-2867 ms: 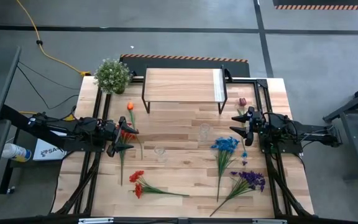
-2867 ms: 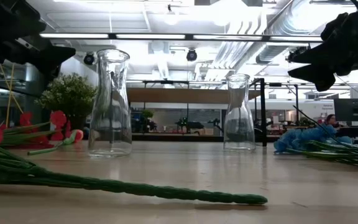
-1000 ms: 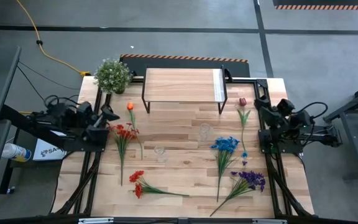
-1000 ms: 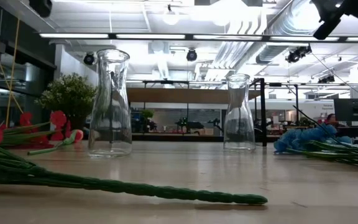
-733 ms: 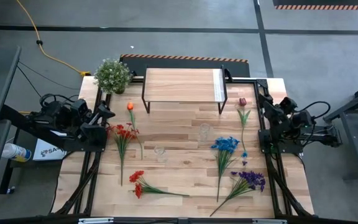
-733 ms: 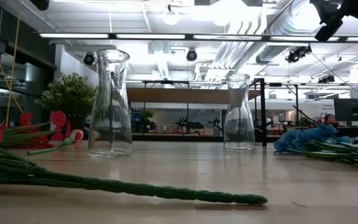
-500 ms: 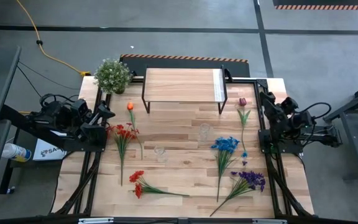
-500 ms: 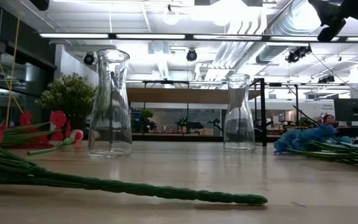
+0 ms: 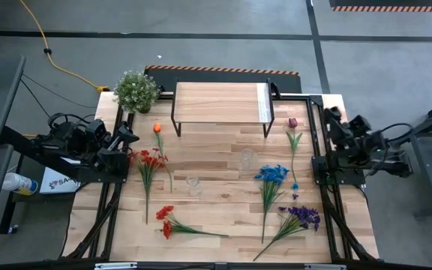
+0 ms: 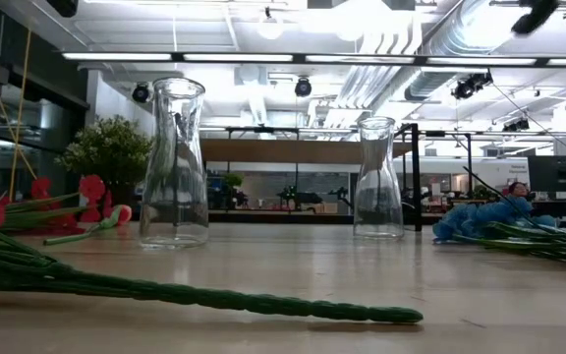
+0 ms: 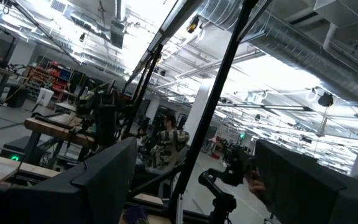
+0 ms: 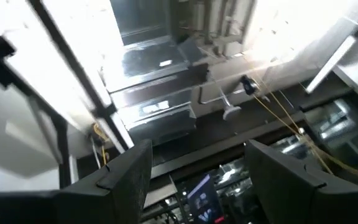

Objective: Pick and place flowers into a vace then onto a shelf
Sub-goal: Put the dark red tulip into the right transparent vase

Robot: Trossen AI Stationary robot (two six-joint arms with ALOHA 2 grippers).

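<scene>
Two glass vases (image 9: 246, 160) (image 9: 193, 184), six flowers (image 9: 271, 176), one shelf (image 9: 220, 103).

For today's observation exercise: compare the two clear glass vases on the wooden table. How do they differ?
In the low view, the left clear glass vase looks taller and wider than the right clear glass vase. From above, the first stands nearer the red flower bunches, the second nearer the light wood shelf. Both stand upright and empty.
</scene>
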